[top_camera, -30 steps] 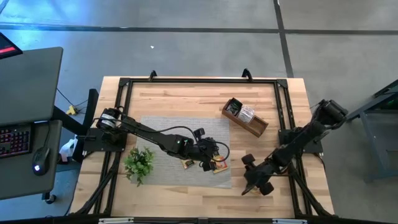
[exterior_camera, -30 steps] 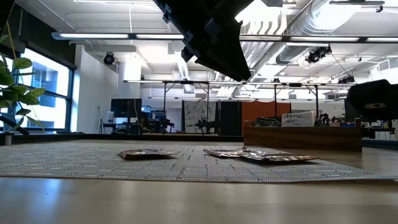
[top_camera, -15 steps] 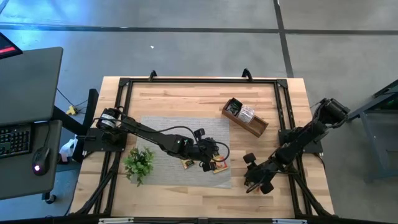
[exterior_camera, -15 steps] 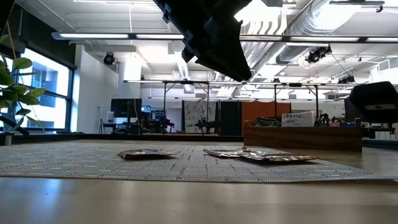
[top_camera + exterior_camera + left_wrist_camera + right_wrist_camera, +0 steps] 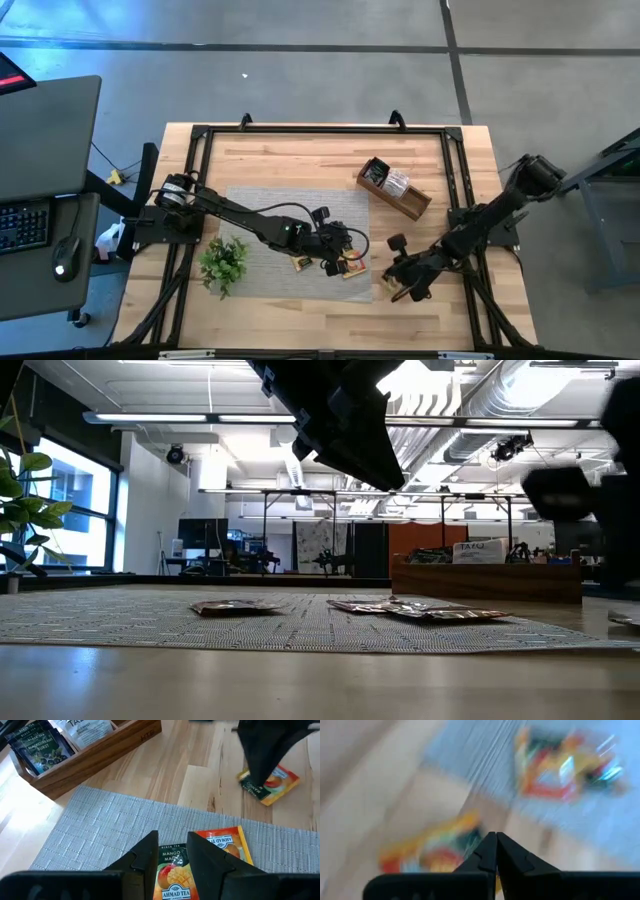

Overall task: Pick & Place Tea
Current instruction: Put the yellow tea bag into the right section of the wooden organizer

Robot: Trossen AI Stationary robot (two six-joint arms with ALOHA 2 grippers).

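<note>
Several tea sachets lie flat on the grey woven mat (image 5: 280,225). My left gripper (image 5: 172,852) hangs open above an orange-and-white mango sachet (image 5: 172,877), with a second orange sachet (image 5: 220,845) beside it. Another sachet (image 5: 274,784) lies on the bare wood just off the mat's right edge. My right gripper (image 5: 496,847) is shut, its tips down at that sachet (image 5: 435,852). In the high view the left gripper (image 5: 338,262) is over the mat's near right part and the right gripper (image 5: 398,285) is just right of the mat. My right gripper comes down at a slant from the table's right, its shut tips at the edge of the sachet on the wood (image 5: 252,782). Whether they touch it, I cannot tell; the sachet lies flat on the table.
A wooden box (image 5: 393,190) holding packets stands at the far right of the mat. A green plant sprig (image 5: 224,262) sits on the mat's near left corner. A black frame (image 5: 320,130) runs around the table top. One more sachet lies near the mat's middle.
My right gripper has moved toward the table's left edge and a little toward the far edge, coming over the sachet on the wood beside the mat. The left arm and the sachets on the mat have stayed where they were.
</note>
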